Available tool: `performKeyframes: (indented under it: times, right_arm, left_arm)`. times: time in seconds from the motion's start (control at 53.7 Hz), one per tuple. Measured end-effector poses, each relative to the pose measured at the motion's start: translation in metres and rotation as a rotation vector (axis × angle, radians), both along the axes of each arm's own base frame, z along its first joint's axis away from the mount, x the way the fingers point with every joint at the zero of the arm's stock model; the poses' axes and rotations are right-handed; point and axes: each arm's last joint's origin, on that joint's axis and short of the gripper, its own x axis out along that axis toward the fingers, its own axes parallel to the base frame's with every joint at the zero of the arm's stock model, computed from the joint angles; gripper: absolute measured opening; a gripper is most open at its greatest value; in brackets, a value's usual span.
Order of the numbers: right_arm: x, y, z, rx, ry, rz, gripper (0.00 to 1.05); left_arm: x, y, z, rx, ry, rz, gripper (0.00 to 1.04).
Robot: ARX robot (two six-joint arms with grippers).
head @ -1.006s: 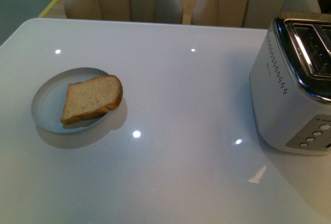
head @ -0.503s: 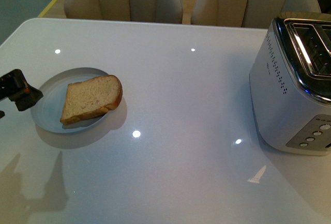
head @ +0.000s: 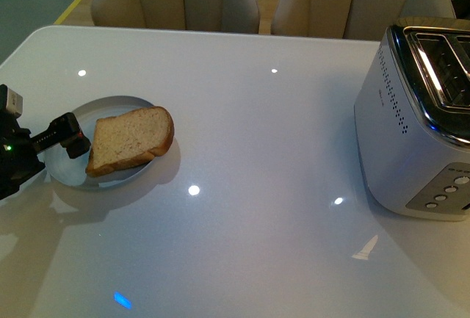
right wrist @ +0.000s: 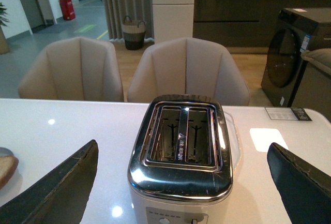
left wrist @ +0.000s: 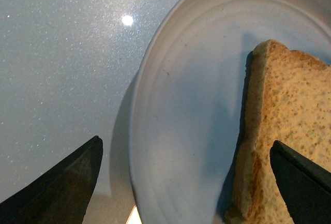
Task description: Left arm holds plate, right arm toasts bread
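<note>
The plate (head: 103, 106) and the bread (head: 131, 140) lying on it have not shifted over the last second; what has changed is the left gripper (head: 70, 140). A second ago it was out of the front view, half a second ago it was at the outer edge of the plate, and now it has reached in over the rim nearest it. Its jaws stand wide apart and hold nothing. In the left wrist view the plate's rim runs up between them: one jaw hangs outside the plate over bare table, the other is over the squared end of the bread. The plate is therefore directly ahead of and under this gripper, with the slice just past its inner jaw. I cannot tell whether the jaws are low enough to catch the rim. I judge the holding step to be beginning but not yet made, and the inner jaw risks nudging the slice as it closes. Further out, the right gripper (right wrist: 181, 149) is also spread open and empty, with the toaster (head: 415, 120) straight ahead of it, slots empty, well apart from the plate on the white table (head: 257, 149).
</note>
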Motion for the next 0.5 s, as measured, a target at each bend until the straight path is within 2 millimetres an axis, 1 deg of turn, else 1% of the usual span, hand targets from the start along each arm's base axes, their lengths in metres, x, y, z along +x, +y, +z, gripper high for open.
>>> performKeyframes:
  times: [0.037, 0.075, 0.112, 0.373, 0.429, 0.503]
  right_arm:
    - [0.0000, 0.0000, 0.0000, 0.000, 0.000, 0.000, 0.96]
    - [0.0000, 0.0000, -0.0001, 0.000, 0.000, 0.000, 0.96]
    - [0.0000, 0.0000, -0.0001, 0.000, 0.000, 0.000, 0.96]
    - [0.0000, 0.0000, 0.0000, 0.000, 0.000, 0.000, 0.96]
    - [0.0000, 0.0000, -0.0001, 0.000, 0.000, 0.000, 0.96]
    - [0.0000, 0.0000, -0.0001, 0.000, 0.000, 0.000, 0.96]
  left_arm:
    - [0.0020, -0.0006, -0.0004, 0.001, -0.002, -0.003, 0.97]
    - [0.0036, -0.0013, -0.0012, 0.002, -0.001, -0.005, 0.92]
    - [0.0046, -0.0020, -0.0026, 0.001, 0.005, -0.008, 0.85]
    - [0.0038, -0.0037, -0.0065, -0.016, 0.038, -0.017, 0.47]
    - [0.0031, -0.0028, -0.0069, -0.031, 0.046, -0.011, 0.36]
    - [0.0019, -0.0019, -0.0075, -0.051, 0.056, -0.005, 0.26]
